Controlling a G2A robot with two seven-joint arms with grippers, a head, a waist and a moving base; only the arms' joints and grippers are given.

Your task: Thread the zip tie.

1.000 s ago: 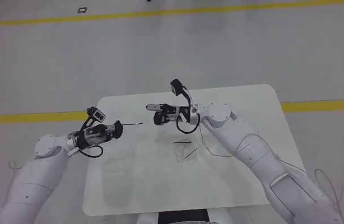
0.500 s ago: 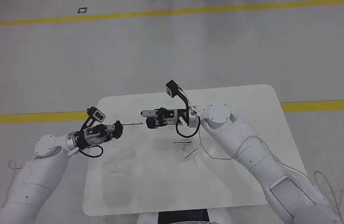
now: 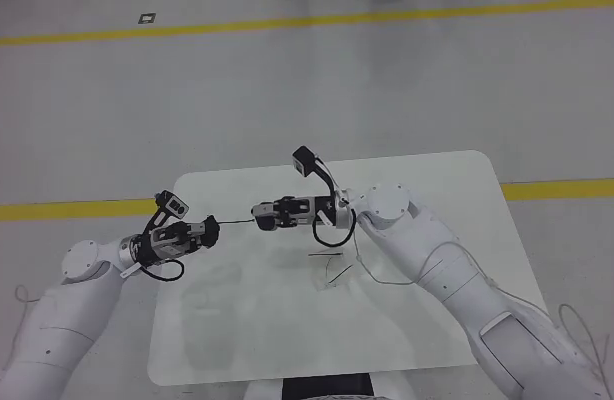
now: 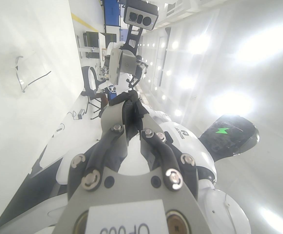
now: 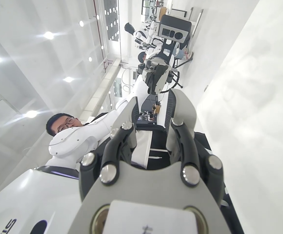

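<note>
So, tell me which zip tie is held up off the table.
The black zip tie clamped in the left gripper, pointing toward the right gripper. The loose ties lie on the table, apart from both grippers.

Arms stretched toward each other, grippers facing. Left gripper (image 3: pixel 209 230) fingers (image 4: pixel 114 113) pinched together; right gripper (image 3: pixel 259 215) fingers (image 5: pixel 180 108) spread apart.
</note>
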